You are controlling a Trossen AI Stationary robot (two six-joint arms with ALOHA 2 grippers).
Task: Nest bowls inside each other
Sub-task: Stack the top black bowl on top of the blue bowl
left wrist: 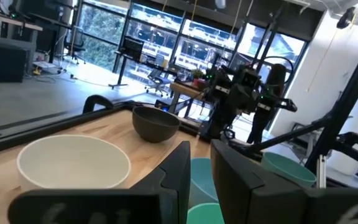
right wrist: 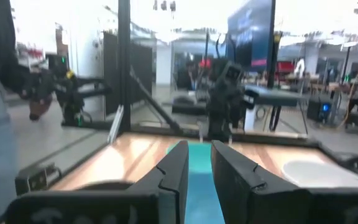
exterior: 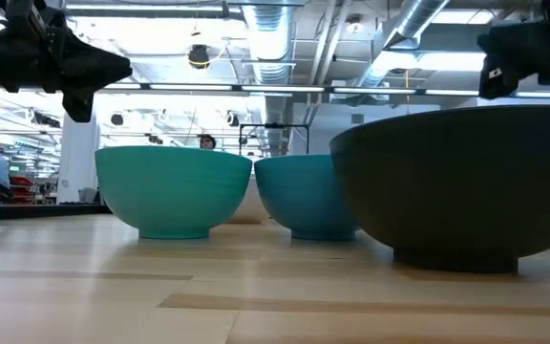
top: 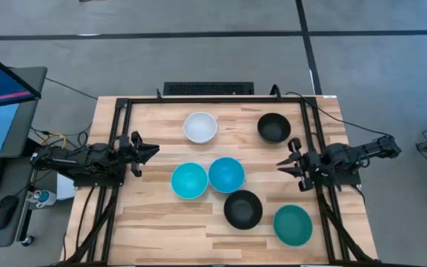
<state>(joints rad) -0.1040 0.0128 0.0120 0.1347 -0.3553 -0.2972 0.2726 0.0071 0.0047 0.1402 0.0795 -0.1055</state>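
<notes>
Six bowls stand upright on their bases on the wooden table: a white bowl and a black bowl toward the far edge, two light blue bowls touching side by side in the middle, and a second black bowl and a teal green bowl toward the near edge. My left gripper hovers at the table's left side, pointing right, narrowly open and empty. My right gripper hovers at the right side, pointing left, narrowly open and empty. Both are above bowl height.
A black metal frame runs around the tabletop, with rails along the left and right sides. A monitor, keyboard and mouse sit on a desk left of the table. Bare wood lies along the near left part of the table.
</notes>
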